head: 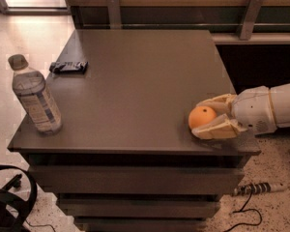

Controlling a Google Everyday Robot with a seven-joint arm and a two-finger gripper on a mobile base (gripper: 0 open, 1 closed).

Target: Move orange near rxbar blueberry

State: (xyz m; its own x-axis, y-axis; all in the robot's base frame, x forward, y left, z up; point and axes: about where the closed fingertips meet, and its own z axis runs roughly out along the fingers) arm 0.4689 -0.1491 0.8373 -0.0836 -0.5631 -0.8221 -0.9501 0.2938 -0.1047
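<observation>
The orange (202,117) sits on the dark table (145,86) near its front right corner. My gripper (205,117) reaches in from the right, and its two cream fingers (215,129) are closed around the orange, one behind it and one in front. The rxbar blueberry (68,66), a flat dark wrapper, lies at the table's far left edge, well away from the orange.
A clear plastic water bottle (35,96) stands upright near the table's front left corner. A wooden bench with metal brackets (251,11) runs behind the table. Cables (253,190) lie on the floor at the right, and a black object (9,202) sits at lower left.
</observation>
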